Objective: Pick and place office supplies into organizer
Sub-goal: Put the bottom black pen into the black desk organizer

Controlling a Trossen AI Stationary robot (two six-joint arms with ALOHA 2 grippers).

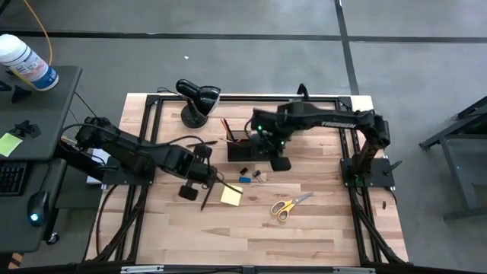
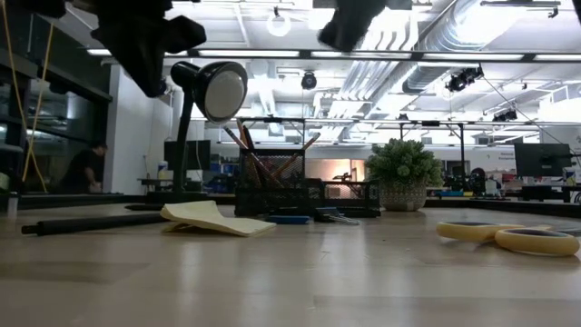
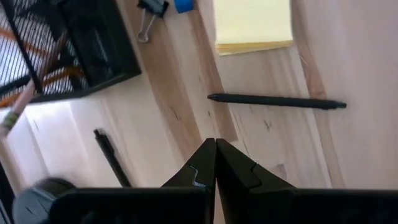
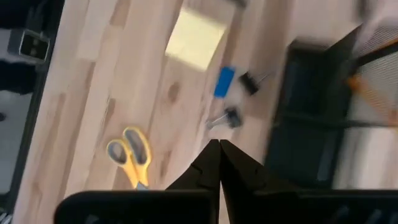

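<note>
Organizer partly covered by right arm from above; black mesh, orange pencils in its cup, back-centre of desk. Loose in front: sticky-note pad, blue block, clips, scissors, dark pen. Left gripper and right gripper: both closed, empty.

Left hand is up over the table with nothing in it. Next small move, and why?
Probably open the left hand and lower it onto the black pen beside the sticky-note pad. Its fingers are shut and empty, and that pen lies loose on the wood just ahead of them, nearer than the scissors, outside the organizer.
</note>
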